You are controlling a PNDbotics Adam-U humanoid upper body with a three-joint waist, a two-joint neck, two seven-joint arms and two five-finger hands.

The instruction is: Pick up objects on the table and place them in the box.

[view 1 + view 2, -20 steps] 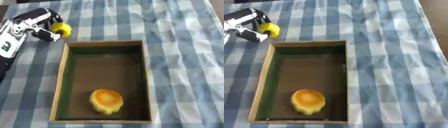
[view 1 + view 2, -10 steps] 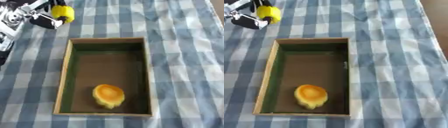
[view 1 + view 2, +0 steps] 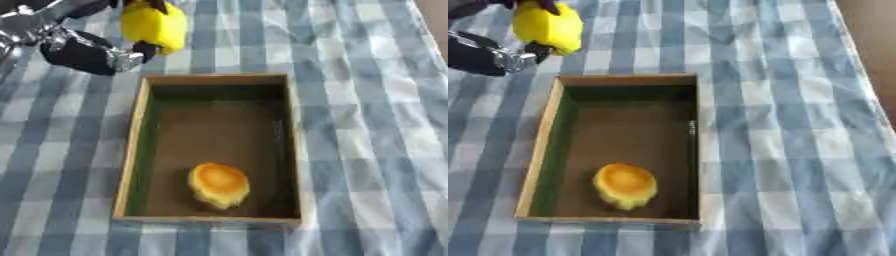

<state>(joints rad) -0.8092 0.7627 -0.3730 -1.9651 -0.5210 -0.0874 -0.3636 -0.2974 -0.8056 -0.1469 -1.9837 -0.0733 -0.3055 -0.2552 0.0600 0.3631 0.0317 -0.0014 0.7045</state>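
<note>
My left hand [image 3: 83, 47] comes in from the upper left, black and silver, with its fingers curled round a yellow rounded object [image 3: 154, 25]. It holds the object in the air just beyond the far left corner of the box [image 3: 129, 150]. The box is a shallow wooden tray with a dark green inner wall and brown floor. A yellow-orange lumpy object [image 3: 218, 184] lies inside it near the front end. My right hand shows in neither view.
A blue and white checked cloth [image 3: 798, 125] covers the whole table. A brownish strip [image 3: 877, 45] shows at the upper right edge, beyond the cloth.
The views have shifted and drawn back slightly. My left hand has lifted the yellow object and brought it right, toward the box's far left corner.
</note>
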